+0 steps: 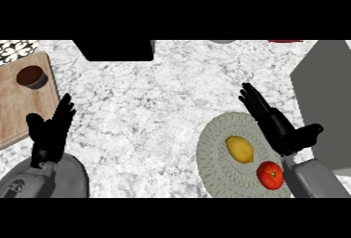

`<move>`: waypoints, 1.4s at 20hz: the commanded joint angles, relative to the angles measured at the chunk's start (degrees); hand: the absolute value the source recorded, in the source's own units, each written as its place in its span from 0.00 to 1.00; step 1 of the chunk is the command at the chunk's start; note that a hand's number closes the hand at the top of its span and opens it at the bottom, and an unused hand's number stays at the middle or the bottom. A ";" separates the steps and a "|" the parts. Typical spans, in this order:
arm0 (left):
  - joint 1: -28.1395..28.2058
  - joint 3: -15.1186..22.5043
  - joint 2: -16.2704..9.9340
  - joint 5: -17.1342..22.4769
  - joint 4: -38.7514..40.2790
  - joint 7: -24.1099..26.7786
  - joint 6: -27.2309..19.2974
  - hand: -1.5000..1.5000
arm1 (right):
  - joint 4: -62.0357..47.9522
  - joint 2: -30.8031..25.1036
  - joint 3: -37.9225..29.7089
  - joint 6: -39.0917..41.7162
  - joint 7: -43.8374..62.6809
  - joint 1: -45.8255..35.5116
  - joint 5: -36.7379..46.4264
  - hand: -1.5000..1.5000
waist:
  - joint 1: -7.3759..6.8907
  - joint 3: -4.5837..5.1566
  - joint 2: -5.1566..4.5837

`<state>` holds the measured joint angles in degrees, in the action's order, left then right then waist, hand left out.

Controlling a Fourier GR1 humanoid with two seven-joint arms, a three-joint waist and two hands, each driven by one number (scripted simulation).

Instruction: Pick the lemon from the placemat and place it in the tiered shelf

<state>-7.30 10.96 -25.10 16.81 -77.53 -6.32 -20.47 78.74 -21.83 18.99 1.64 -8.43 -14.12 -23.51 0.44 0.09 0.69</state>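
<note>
Grey left forearm (48,179) with black left hand (49,132) open, black right hand (277,123) open above the round pale woven placemat (216,162) holding an oval yellow lemon (239,149) beside a red tomato (270,175)

Yellow lemon (239,148) lies on the round patterned placemat (214,162), beside grey tiered shelf (323,93).

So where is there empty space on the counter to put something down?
The widest bare stretch is the marble counter between the wooden board and the round placemat. The placemat is crowded: lemon, tomato and the right hand over it.
</note>
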 commanded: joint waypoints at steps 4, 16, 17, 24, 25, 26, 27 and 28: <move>0.76 3.09 -5.04 -5.82 -2.42 7.71 5.25 0.50 | 1.91 -5.06 0.71 -13.94 -14.78 2.83 20.86 1.00 | 1.28 -0.02 0.21; -0.87 3.93 -8.07 -8.04 -0.39 14.52 13.73 0.50 | 2.91 2.81 -1.86 -42.44 -42.38 20.26 35.32 0.00 | 0.72 -0.07 -0.53; 2.15 6.00 -5.69 -10.56 -0.93 16.72 10.68 0.50 | 3.32 2.12 -1.87 -44.38 -43.43 21.54 37.37 0.00 | 0.52 -0.06 -0.48; 0.70 3.83 -7.34 -9.51 -0.35 16.00 12.28 0.50 | 10.35 -0.68 0.59 -55.21 -20.52 31.76 61.27 0.00 | 1.52 0.50 -0.47; 0.18 3.15 -8.38 -9.82 -0.36 15.73 12.23 0.50 | 10.02 -0.77 0.14 -55.94 -19.05 34.82 63.99 0.00 | 1.84 0.47 -0.47; 2.20 4.70 -6.90 -9.93 -0.49 16.29 12.28 0.50 | 9.18 -0.80 -1.42 -55.67 -15.40 33.85 67.69 0.00 | 1.04 0.57 -0.65; 0.48 2.95 -7.64 -9.34 -0.25 15.07 11.75 0.50 | 8.05 0.54 -1.12 -57.33 -14.81 37.08 71.13 0.00 | 1.81 0.56 -0.67; 1.08 4.13 -7.28 -10.27 -0.59 15.94 11.82 0.50 | 8.95 0.96 -3.30 -56.58 -11.21 35.69 74.08 0.00 | 1.44 0.70 -0.76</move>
<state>-6.30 14.86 -32.41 7.15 -78.07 9.40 -8.56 87.57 -21.66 17.68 -51.70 -27.79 18.27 39.27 1.84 0.57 0.14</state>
